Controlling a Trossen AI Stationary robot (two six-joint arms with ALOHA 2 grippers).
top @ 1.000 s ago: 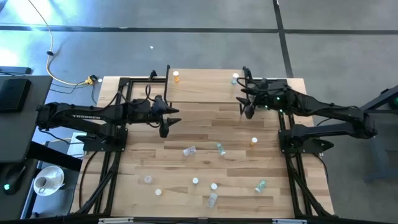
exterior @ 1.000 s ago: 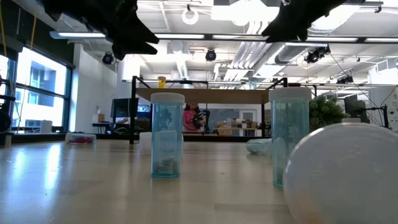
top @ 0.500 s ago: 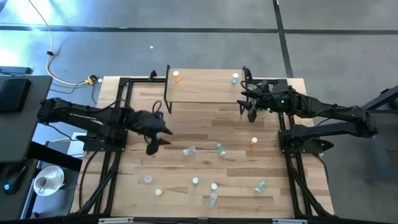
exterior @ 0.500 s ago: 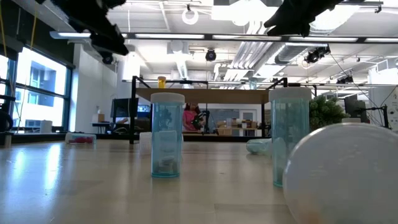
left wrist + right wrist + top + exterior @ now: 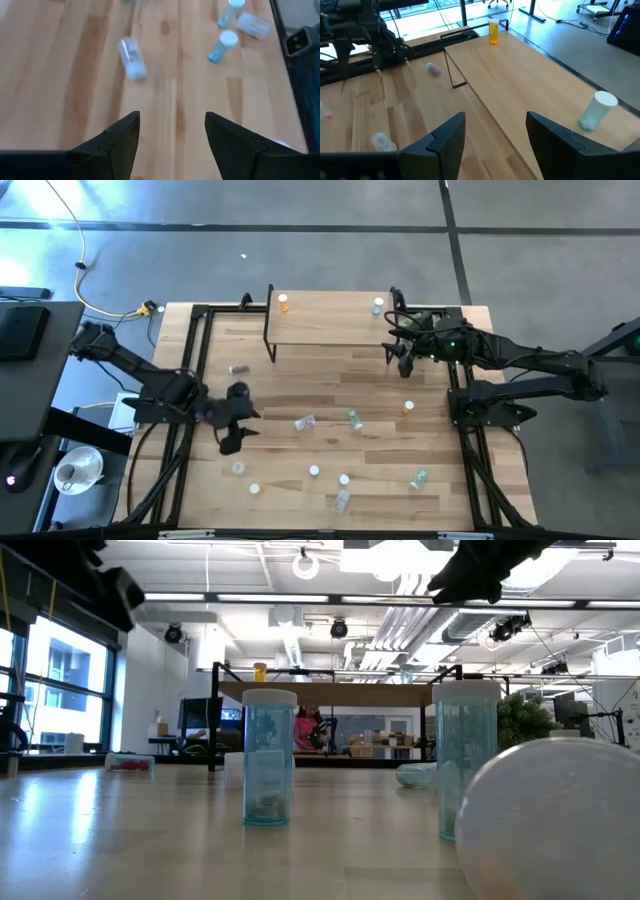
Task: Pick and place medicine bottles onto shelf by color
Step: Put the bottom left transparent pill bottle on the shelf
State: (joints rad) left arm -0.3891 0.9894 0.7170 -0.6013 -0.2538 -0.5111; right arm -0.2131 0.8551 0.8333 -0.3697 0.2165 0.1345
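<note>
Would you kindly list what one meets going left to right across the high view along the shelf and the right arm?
Shelf's left leg → orange bottle → blue bottle → right gripper, open and empty beside the shelf's right end.

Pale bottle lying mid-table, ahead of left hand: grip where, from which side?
Probably mid-barrel, from straight above: the bottle lies flat, so the open left hand should span its round body across the long axis, clear of the cap.
</note>
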